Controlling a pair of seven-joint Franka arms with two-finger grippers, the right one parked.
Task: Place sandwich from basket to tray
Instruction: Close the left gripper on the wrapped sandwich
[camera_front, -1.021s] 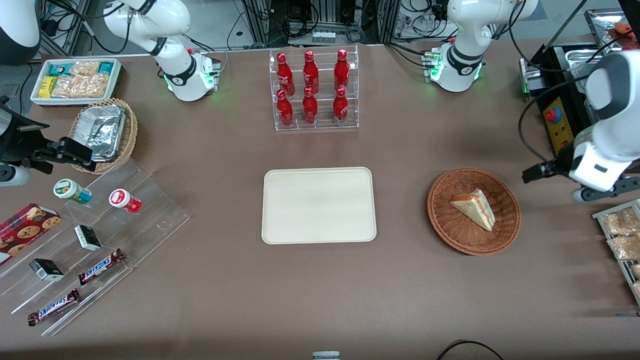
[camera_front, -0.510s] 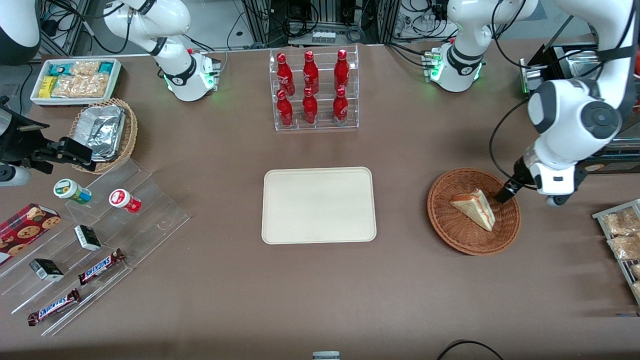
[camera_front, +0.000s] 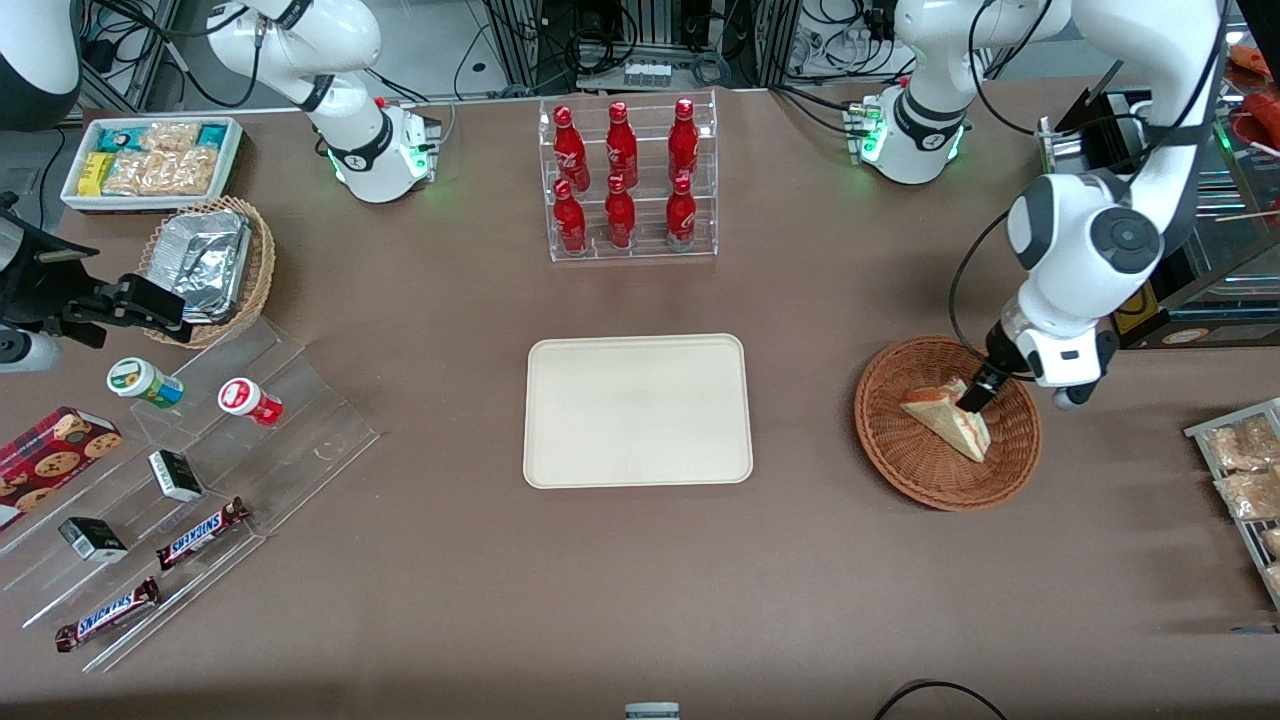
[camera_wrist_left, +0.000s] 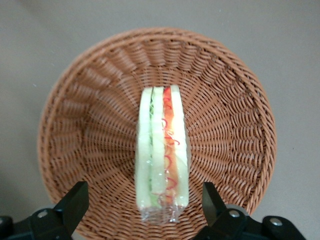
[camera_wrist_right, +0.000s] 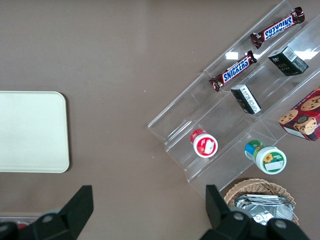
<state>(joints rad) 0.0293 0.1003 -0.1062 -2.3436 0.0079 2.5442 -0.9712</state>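
The sandwich (camera_front: 948, 420) is lying in the basket (camera_front: 905, 465), toward the working arm's end of the table, well apart from the tray (camera_front: 637, 410); the gripper (camera_front: 972, 398) is hanging low over it, and in the front view its dark tip is overlapping the wedge, with the finger spacing hidden there; the left wrist view is showing more: the fingers (camera_wrist_left: 74, 202) are spread wide on either side of the wrapped sandwich (camera_wrist_left: 162, 160), touching nothing, its green and red layers facing the camera.
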